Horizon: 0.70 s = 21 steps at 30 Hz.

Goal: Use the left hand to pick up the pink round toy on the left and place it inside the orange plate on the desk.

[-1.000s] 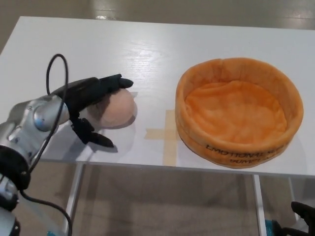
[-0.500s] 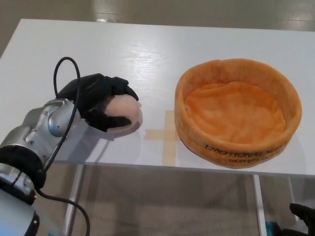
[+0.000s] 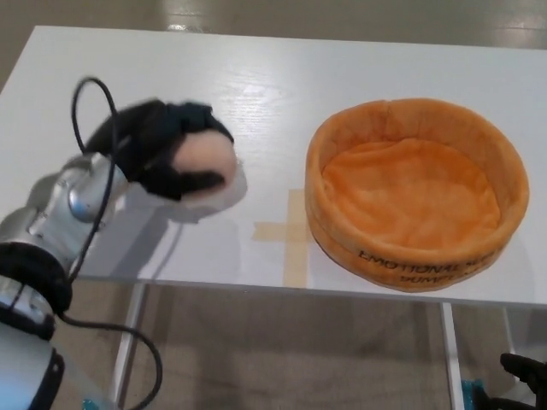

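Black thumb and fingers of the robot's left hand (image 3: pixel 162 158) wrap around the pink round soft toy (image 3: pixel 203 157), held just above the white wooden desk (image 3: pixel 256 94), at nine o'clock from the orange plush round plate (image 3: pixel 416 193), well apart.

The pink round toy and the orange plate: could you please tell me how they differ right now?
The pink round toy is small and ball-shaped; the orange plate is much larger, a shallow open bowl with raised walls. The toy is clasped in the left hand; the plate sits free and empty on the white desk. Both look soft.
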### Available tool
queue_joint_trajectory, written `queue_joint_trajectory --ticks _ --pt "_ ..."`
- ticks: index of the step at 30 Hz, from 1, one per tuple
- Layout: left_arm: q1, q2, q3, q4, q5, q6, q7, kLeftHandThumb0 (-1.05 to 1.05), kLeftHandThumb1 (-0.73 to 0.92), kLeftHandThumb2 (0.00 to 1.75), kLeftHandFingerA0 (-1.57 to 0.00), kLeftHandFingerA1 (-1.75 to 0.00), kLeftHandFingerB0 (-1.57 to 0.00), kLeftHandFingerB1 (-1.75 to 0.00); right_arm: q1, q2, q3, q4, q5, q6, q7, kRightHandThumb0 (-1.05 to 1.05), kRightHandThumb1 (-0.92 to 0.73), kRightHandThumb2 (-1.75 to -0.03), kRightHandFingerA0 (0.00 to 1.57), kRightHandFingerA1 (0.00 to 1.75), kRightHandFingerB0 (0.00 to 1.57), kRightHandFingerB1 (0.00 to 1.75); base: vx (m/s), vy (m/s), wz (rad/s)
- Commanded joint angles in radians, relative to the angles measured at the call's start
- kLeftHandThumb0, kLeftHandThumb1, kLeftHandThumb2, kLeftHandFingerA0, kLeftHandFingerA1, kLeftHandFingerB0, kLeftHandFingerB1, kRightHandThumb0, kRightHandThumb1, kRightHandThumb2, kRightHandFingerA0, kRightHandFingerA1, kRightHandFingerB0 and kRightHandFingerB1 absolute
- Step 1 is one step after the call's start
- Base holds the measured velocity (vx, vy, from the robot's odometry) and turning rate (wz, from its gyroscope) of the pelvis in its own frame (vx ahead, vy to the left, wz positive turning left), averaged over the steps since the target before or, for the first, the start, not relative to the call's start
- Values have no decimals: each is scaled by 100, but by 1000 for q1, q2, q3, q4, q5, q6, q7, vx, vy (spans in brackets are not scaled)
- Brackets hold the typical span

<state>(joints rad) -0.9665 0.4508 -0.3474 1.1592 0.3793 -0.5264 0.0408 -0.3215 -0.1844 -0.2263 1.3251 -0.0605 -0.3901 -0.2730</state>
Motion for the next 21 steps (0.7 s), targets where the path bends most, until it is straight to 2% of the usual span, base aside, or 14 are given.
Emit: queue_joint_trajectory --ticks 1,3,4,8,11,13,17,18,19,20,21 --pt "-56 -3 71 -50 -52 -34 -52 -22 77 69 -83 -150 -86 -77 -1 5 -9 1 13 -4 1 -29 -33 -90 36 105 27 92 0 0 0" --pt "-65 -10 86 -66 -50 -34 -67 -21 76 70 -83 -149 -87 -71 -2 6 -10 2 12 -3 0 -30 -32 -91 37 106 28 93 0 0 0" --pt "-74 -26 86 -86 -53 -42 -81 -20 75 70 -83 -147 -86 -71 -3 5 -9 3 10 3 1 -37 -31 -96 46 85 36 77 0 0 0" --pt "-86 -49 96 -122 -55 -50 -110 -20 75 70 -83 -147 -86 -71 -6 6 -7 5 7 12 0 -37 -31 -96 46 85 36 77 0 0 0" --pt "-108 -137 60 -210 -27 -19 -112 -20 72 75 -84 -150 -89 -73 -6 6 -2 4 3 9 5 -37 -32 -97 47 84 37 76 0 0 0" --pt "-105 -141 61 -225 -24 -12 -116 -20 72 75 -84 -150 -89 -73 -7 7 -1 4 2 9 4 -37 -32 -97 47 84 37 76 0 0 0" --pt "-120 -221 35 -252 -24 20 -146 -20 74 74 -80 -156 -88 -76 -7 9 -8 3 10 8 11 -36 -34 -96 47 85 40 79 0 0 0" --pt "-132 -264 21 -262 -23 53 -165 -18 73 74 -80 -152 -88 -75 -7 10 -5 3 6 11 7 -31 -38 -87 40 103 33 92 0 0 0" --pt "-133 -271 19 -265 -23 59 -168 -18 73 74 -80 -152 -88 -75 -7 11 -5 3 6 11 7 -31 -38 -87 40 103 33 92 0 0 0" --pt "-140 -300 9 -267 -18 70 -170 -15 72 73 -81 -148 -90 -72 -6 9 -4 3 5 10 13 -36 -34 -97 48 84 41 78 0 0 0" --pt "-142 -313 6 -268 -19 73 -173 -12 73 71 -81 -151 -90 -72 -6 9 -5 3 6 8 15 -37 -33 -97 48 85 42 79 0 0 0"
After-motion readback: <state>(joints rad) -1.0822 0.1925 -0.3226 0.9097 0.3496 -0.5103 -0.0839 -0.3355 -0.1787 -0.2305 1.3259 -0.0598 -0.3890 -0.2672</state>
